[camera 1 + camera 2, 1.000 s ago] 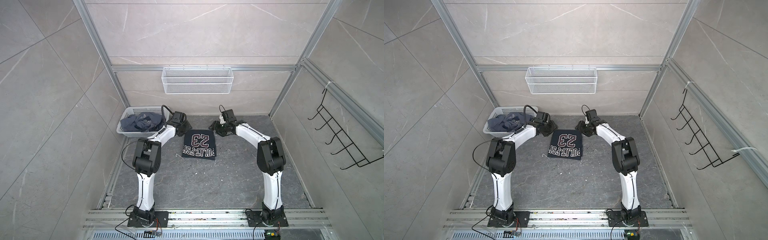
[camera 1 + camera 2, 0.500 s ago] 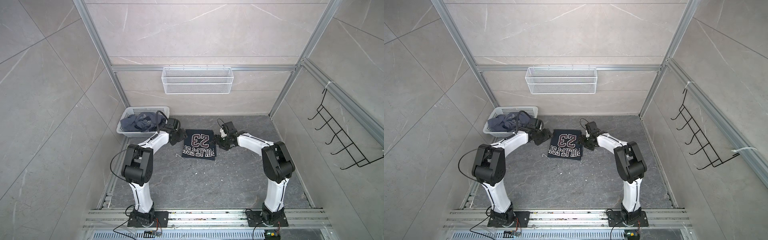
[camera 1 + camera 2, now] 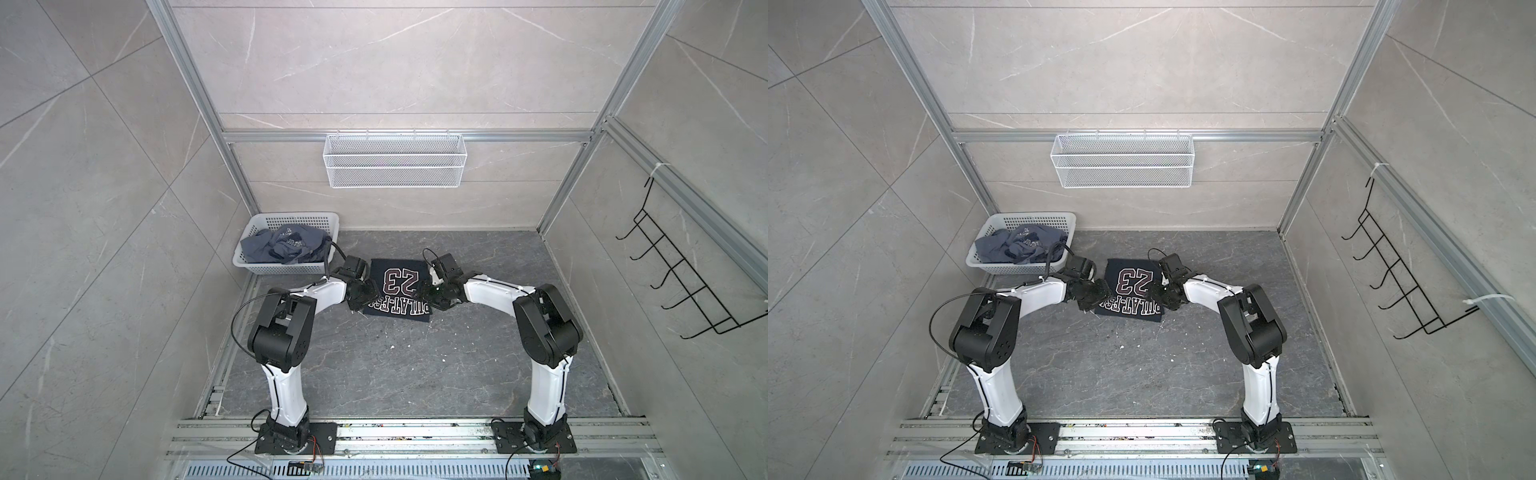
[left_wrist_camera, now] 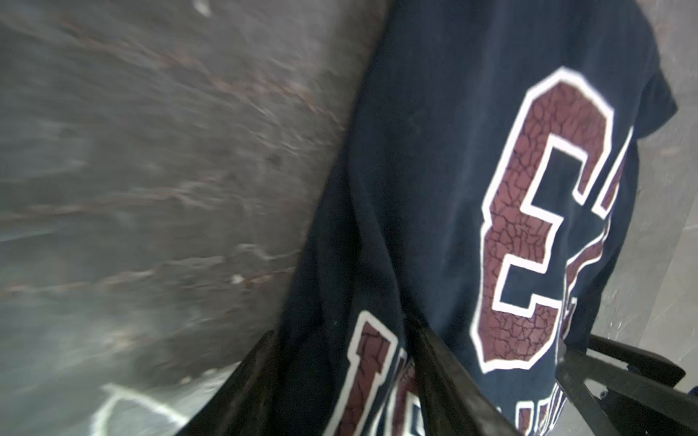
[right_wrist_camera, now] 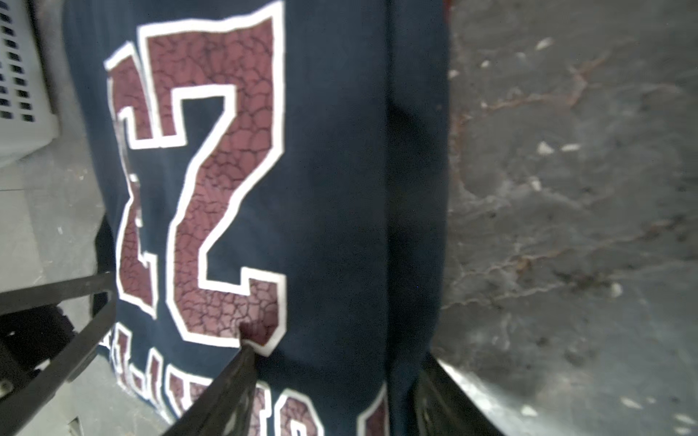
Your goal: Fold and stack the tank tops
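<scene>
Bare desk lies open in front of the navy tank top; the white perforated basket blocks the far left corner.

grey veined tile walls, dark marbled floor, white wire shelf, aluminium framing

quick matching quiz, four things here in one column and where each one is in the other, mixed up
1 navy tank top
2 blue-grey tank top
3 white wire shelf
4 black hook rack

A in the plastic basket
B hung on the back wall
C flat on the table
D on the side wall

Pairs: 1-C, 2-A, 3-B, 4-D
</scene>
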Robot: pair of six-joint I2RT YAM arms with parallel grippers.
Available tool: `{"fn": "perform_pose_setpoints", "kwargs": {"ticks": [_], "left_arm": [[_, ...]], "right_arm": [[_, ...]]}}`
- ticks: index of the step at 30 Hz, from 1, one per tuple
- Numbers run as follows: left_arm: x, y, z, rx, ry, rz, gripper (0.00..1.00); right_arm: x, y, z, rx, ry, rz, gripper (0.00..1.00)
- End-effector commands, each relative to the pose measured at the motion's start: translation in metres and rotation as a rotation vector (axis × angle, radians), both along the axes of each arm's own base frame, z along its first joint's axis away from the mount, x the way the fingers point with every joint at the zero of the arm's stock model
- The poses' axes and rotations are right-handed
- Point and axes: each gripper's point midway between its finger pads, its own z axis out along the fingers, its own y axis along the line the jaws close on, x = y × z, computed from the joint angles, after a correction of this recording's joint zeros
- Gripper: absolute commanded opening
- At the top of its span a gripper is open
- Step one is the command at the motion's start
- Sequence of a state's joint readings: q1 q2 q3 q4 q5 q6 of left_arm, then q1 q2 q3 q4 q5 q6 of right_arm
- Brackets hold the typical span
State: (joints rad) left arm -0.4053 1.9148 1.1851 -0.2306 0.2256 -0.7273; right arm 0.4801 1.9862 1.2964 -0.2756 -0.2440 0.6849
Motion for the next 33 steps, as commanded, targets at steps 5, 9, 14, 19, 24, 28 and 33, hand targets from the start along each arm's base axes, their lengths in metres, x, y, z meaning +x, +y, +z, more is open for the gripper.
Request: {"fn": "perform_pose_setpoints", "kwargs": {"ticks": [5,9,14,19,24,28,33], "left_arm": [[-0.006,-0.069,-0.009,-0.042,0.009,-0.095,0.5],[0.002,-0.125,-0.006,-0.077,-0.015,-0.151,0.47],[0.007,-0.197,0.003,-0.14,-0.043,-0.225,0.49],[0.018,-0.211,0.031,-0.133,-0.072,-0.218,0.59],[0.023,-0.172,0.082,-0.043,-0.157,-0.189,0.68],[0.005,-0.128,0.107,0.023,-0.226,-0.154,0.72],[-0.025,-0.072,0.122,0.094,-0.31,-0.111,0.73]], "right_arm": [[0.005,-0.067,-0.011,-0.07,0.017,-0.103,0.43],[0.015,-0.118,-0.004,-0.109,0.013,-0.176,0.44],[0.022,-0.201,0.01,-0.184,0.031,-0.32,0.58],[0.024,-0.237,0.046,-0.235,-0.032,-0.384,0.7],[0.016,-0.238,0.084,-0.311,-0.098,-0.354,0.78],[0.001,-0.212,0.092,-0.39,-0.116,-0.253,0.82],[-0.017,-0.161,0.067,-0.435,-0.064,-0.096,0.84]]}}
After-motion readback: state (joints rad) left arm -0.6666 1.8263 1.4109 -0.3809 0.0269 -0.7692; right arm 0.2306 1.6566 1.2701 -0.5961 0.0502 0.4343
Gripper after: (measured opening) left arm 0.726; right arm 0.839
